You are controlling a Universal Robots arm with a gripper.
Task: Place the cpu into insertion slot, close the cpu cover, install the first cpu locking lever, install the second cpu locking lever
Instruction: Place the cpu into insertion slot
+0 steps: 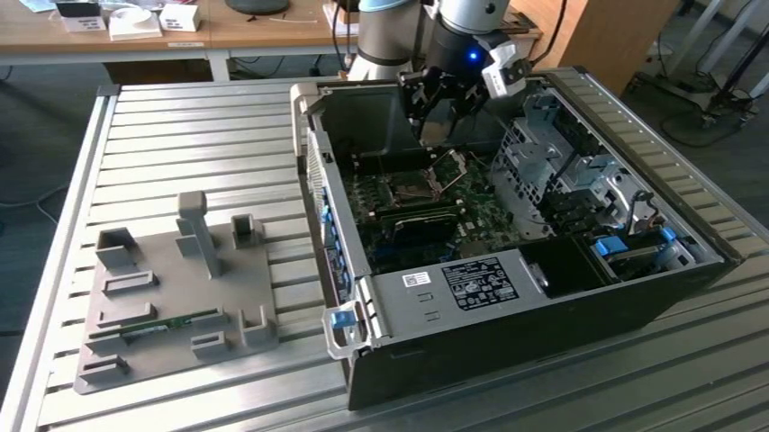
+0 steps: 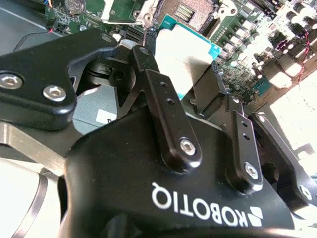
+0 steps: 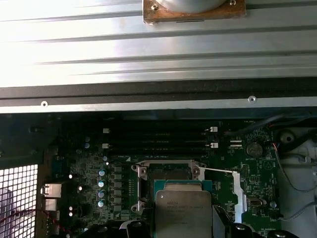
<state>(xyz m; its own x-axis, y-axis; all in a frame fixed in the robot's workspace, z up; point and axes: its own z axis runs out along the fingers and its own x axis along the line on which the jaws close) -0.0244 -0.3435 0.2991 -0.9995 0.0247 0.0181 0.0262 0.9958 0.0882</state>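
claw [image 1: 434,124] pinching the cpu [image 3: 183,210], hovering just above the insertion slot [image 3: 167,173], the cpu cover [image 1: 452,166] tilted up open

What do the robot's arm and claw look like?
The arm is a silvery-grey tube. Its claw is black, with two jointed fingers pinned by shiny screws, white lettering on its body and a small blue light at the wrist.

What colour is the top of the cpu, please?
The cpu is silvery grey on top, green-edged; clearest in the first wrist view.
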